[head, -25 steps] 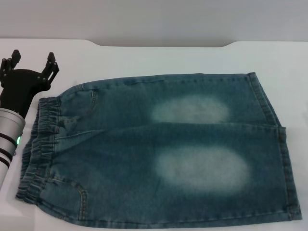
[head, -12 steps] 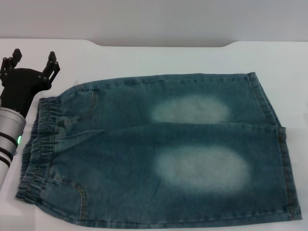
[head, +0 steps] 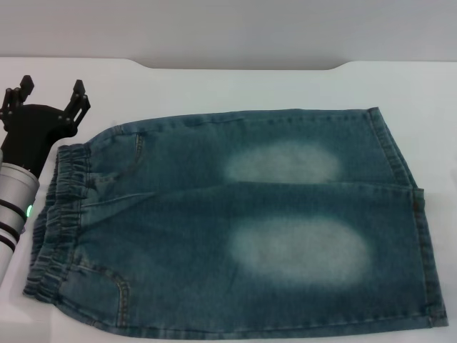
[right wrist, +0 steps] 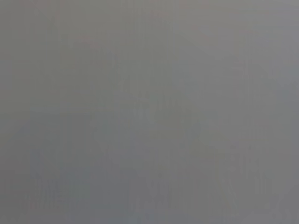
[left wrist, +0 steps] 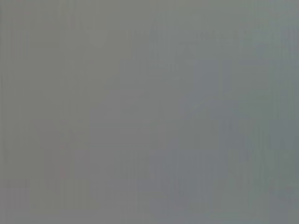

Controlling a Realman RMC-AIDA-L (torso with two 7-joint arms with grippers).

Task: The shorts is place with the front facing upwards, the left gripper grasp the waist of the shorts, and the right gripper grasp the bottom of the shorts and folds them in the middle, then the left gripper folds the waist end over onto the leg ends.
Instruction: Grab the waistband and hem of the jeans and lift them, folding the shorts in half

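Blue denim shorts (head: 235,221) lie flat on the white table (head: 235,86) in the head view, with faded patches on both legs. The elastic waist (head: 61,214) is at the left and the leg ends (head: 421,236) at the right. My left gripper (head: 51,96) is open at the far left, just beyond the far corner of the waist, holding nothing. The right gripper is out of view. Both wrist views show only plain grey.
The table's far edge has a recessed notch (head: 243,66) in the middle. Bare white surface lies beyond the shorts and to their right.
The left gripper has stayed in place near the waist corner. The shorts have not moved.
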